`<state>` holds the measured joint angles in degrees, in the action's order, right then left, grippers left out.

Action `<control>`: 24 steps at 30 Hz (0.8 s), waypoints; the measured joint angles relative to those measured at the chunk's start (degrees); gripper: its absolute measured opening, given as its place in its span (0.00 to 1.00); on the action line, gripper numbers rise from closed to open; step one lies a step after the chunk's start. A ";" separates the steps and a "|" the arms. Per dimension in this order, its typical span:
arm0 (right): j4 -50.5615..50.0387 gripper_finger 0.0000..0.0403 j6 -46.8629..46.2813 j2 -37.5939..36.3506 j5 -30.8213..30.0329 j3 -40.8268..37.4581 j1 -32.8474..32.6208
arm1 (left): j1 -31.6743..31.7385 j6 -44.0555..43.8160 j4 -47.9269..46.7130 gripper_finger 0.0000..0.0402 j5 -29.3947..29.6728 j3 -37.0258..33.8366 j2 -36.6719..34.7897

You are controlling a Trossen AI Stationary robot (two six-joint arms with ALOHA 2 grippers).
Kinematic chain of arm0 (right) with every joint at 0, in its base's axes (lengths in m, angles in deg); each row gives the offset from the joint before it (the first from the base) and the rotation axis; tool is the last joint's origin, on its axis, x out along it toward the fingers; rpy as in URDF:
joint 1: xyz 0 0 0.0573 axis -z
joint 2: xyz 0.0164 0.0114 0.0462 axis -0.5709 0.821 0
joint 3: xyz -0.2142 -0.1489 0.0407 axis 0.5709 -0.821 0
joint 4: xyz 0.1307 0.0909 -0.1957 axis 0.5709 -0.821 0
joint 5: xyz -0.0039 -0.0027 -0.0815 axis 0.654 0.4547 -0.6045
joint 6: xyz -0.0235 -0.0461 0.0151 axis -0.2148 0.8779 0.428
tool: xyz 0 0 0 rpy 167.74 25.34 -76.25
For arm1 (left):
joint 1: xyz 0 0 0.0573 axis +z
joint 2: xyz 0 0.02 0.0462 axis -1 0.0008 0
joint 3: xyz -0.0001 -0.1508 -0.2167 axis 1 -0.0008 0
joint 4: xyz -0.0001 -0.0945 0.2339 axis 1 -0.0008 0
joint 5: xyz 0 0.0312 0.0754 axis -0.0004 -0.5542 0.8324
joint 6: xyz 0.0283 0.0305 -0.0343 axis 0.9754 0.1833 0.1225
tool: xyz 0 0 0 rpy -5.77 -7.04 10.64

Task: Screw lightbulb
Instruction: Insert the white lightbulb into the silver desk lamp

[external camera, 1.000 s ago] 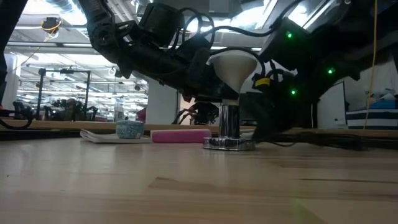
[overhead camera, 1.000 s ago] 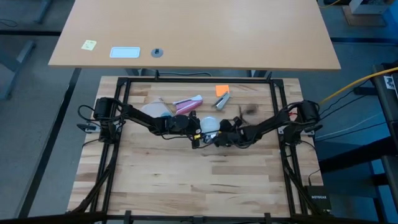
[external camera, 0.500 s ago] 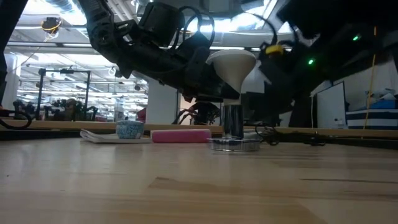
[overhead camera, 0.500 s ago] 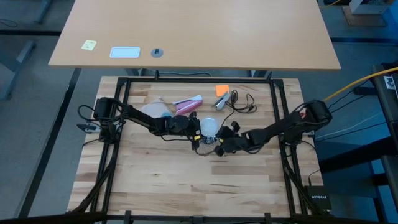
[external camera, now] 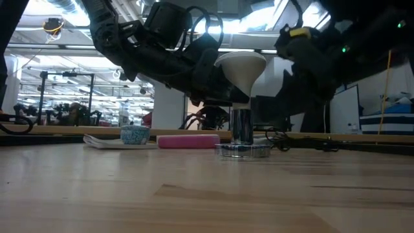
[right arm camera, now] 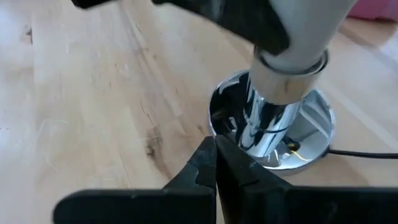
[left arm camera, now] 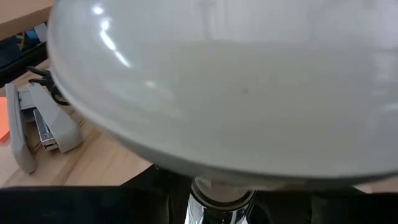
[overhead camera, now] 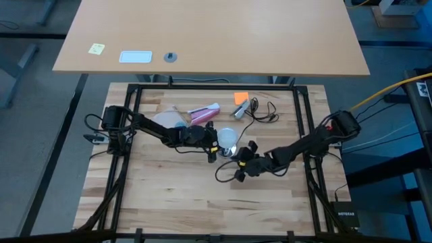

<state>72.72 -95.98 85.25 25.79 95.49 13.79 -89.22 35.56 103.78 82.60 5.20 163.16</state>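
The left gripper (overhead camera: 214, 143) has its fingers closed around the lightbulb (external camera: 242, 70) (upright in its socket (external camera: 242, 136)); the right gripper (overhead camera: 238, 169) is fully closed and empty. "NETGEAR" is readable on the black box.

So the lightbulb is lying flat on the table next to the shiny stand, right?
Not quite. In the low view the lightbulb stands upright on top of the shiny stand, its neck in it, with the left tool beside the bulb.
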 joint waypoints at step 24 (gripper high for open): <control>6.12 0.00 -9.40 11.35 -0.38 0.15 2.80 | 0.02 -1.80 -0.87 0.37 0.51 0.02 -0.07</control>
<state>78.83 -105.38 96.60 25.41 95.64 16.59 -89.20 33.75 102.91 83.11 5.22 163.10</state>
